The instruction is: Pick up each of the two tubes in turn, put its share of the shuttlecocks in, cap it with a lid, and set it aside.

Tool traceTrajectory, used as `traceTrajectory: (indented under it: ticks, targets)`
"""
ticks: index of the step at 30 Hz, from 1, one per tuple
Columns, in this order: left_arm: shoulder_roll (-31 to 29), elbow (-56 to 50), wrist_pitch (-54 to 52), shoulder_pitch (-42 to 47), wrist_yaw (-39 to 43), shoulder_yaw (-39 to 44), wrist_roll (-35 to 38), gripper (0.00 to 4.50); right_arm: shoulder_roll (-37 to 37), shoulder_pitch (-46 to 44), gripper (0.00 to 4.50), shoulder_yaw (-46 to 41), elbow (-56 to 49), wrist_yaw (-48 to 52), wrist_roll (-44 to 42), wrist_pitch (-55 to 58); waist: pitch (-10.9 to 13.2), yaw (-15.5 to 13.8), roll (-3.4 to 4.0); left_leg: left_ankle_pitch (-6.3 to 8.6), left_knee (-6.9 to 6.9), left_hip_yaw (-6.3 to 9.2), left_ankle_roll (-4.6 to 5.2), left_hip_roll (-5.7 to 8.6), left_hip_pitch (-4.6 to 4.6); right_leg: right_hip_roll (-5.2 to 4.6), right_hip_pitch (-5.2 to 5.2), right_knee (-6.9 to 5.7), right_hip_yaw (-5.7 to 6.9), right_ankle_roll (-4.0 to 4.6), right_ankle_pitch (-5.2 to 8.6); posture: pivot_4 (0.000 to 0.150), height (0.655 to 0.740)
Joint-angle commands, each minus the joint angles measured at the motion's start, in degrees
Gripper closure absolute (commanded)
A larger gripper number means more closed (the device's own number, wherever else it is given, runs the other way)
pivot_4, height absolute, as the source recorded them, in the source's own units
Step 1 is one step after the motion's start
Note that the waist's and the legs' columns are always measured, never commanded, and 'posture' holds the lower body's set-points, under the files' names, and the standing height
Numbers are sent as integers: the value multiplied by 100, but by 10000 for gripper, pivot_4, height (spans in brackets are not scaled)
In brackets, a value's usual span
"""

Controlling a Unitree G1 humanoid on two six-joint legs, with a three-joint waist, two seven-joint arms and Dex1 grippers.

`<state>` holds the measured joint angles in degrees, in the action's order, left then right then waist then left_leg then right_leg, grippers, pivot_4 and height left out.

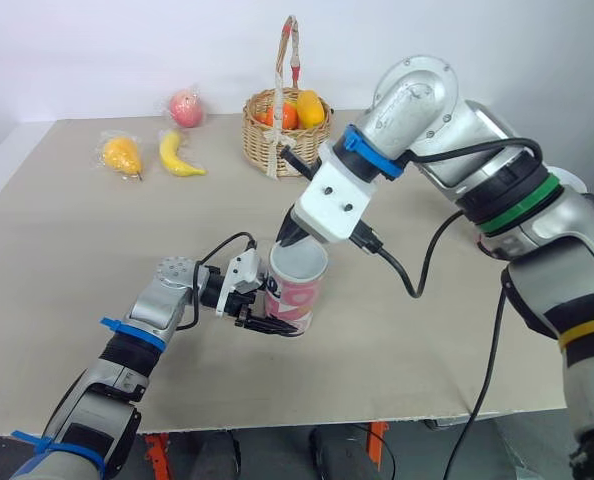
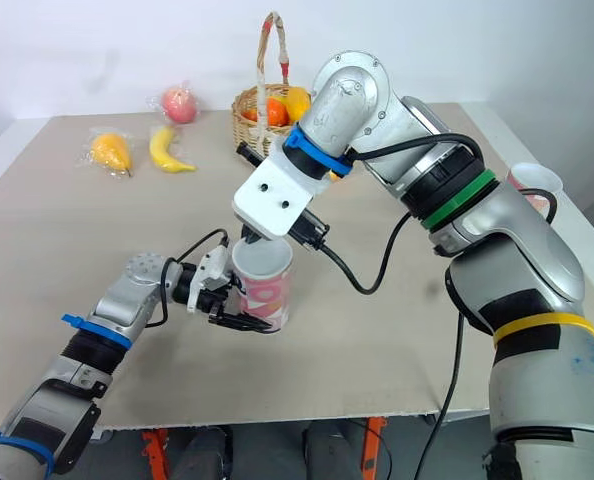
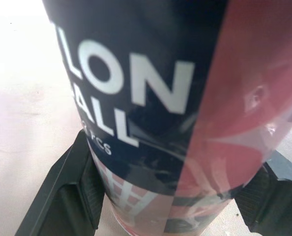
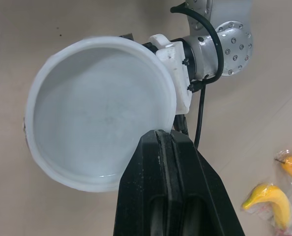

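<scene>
Near the table's (image 1: 97,300) front, your left gripper (image 1: 277,322) clamps the tube (image 1: 295,290) low — light, slick, crushable, so squeeze gently — while the right gripper (image 4: 163,140), fingers together, meets the lid's (image 4: 97,118) rim.

The beige table (image 1: 97,300) carries 1 wicker basket (image 1: 277,135) of fruit at its far edge. To the left of the basket lie 3 wrapped fruits: a red apple (image 1: 185,108), a banana (image 1: 179,155) and a yellow pear (image 1: 122,155). Nearer the front, 1 pink-and-white tube (image 1: 299,290) stands upright.

Soft, even light covers the table (image 1: 77,300), shadows faint. In the left wrist view, glare bleaches the surface beside the tube (image 3: 151,98).
</scene>
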<state>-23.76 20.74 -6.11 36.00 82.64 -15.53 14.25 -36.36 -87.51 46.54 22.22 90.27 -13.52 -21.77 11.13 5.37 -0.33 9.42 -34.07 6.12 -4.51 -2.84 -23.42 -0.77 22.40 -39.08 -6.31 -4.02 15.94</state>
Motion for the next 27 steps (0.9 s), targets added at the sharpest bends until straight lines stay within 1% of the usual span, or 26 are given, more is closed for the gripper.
traceTrajectory:
  ticks: [1, 9, 13, 14, 16, 21, 23, 27]
  targets:
    - [-161, 247, -121, -178, -8, -117, -224, 14330, -180, 76, 44730, -130, -191, 223, 40, -6, 0, 0, 0, 0, 0, 0, 0, 0, 0, 0, 0, 0, 0, 0, 0, 1500, 7400]
    - [-165, 255, -117, -187, -16, -114, -215, 14330, -187, 251, 44730, -276, -323, 223, 185, 19, 0, -3, 0, 0, 0, 0, 0, 0, 1, 0, -1, 0, 0, 1, 1, 1500, 7400]
    - [-157, 275, -112, -182, -26, -104, -211, 14330, -21, 409, 44730, -579, -350, 221, 316, -47, -2, -3, -2, 0, 0, 0, 0, 0, 1, 0, -2, 0, 0, 1, 1, 1500, 7400]
    - [-152, 282, -109, -180, -29, -102, -210, 14330, 15, 455, 39781, -647, -377, 221, 341, -49, -1, -2, -2, 0, 0, 0, 0, 0, 2, 0, -2, 0, 1, 1, 1, 1500, 7400]
    - [-143, 286, -107, -183, -35, -100, -211, 14330, 87, 533, 35833, -806, -381, 222, 409, 38, -2, 0, -3, 0, 1, 0, 0, 0, 2, 0, -1, 0, 0, 0, 0, 1500, 7400]
    - [-136, 292, -104, -193, -21, -97, -219, 14330, 261, 632, 13309, -1206, -335, 209, 497, 311, -2, 4, -3, 0, 1, 0, 0, 0, 4, 1, -2, 0, 1, 1, 0, 1500, 7400]
    - [-133, 315, -99, -178, -13, -95, -221, 14330, 315, 598, 6265, -1363, -271, 163, 554, 408, -2, 5, -3, 0, 1, 0, 0, 0, 4, 1, -2, -1, 1, 1, -1, 1500, 7400]
    - [-120, 345, -91, -147, -11, -91, -222, 14330, 255, 591, 6265, -1528, -341, 223, 448, 626, -2, 6, -3, 0, 2, 0, 0, 0, 3, 1, 0, -1, 1, 1, -1, 1500, 7400]
